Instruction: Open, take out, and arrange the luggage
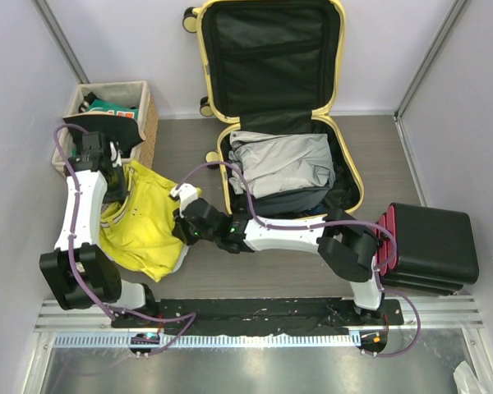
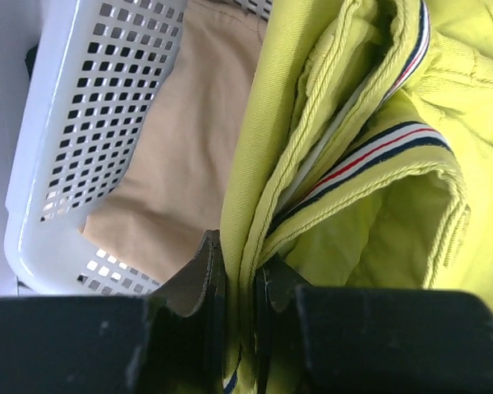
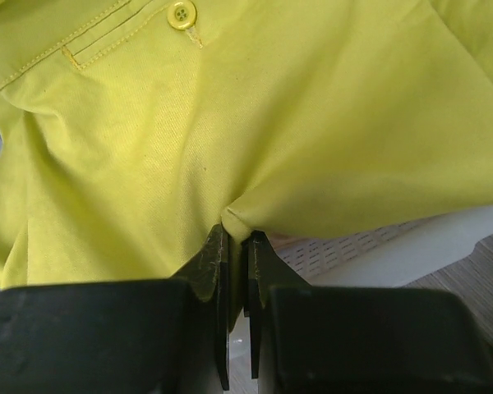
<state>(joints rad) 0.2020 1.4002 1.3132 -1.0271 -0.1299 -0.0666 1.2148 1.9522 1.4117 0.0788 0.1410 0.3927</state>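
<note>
Progress is judged as partial. At ten o'clock in the top view a wicker basket (image 1: pixel 148 123) is seen, with dark and teal items in it. Just below it, near nine o'clock, the left gripper (image 2: pixel 238 267) is noted with its jaws almost together, pinched on a folded edge of a yellow garment (image 1: pixel 148 222) beside the striped waistband. Under the garment a white perforated bin (image 2: pixel 90 123) holding tan cloth (image 2: pixel 181 156) is shown by the left wrist view. At the garment's three o'clock edge the right gripper (image 3: pixel 237 246) is likewise found closed to a thin gap on a fold of the yellow cloth. The garment is thus held by both arms over the bin, apart from the luggage.

The luggage (image 1: pixel 267 61) is located from twelve to two o'clock, its lid thrown back toward the far wall, so the opening step is taken as done. Its lower half is not emptied: a grey garment (image 1: pixel 283 160) is seen on top and a dark garment (image 1: pixel 304 201) beneath it. At four o'clock a black case (image 1: pixel 431 242) is recorded beside the right arm; its origin cannot be told.

Taking out is judged begun, with at least two items left inside. Placement of the yellow garment is not yet completed, and the arranging is largely outstanding.
</note>
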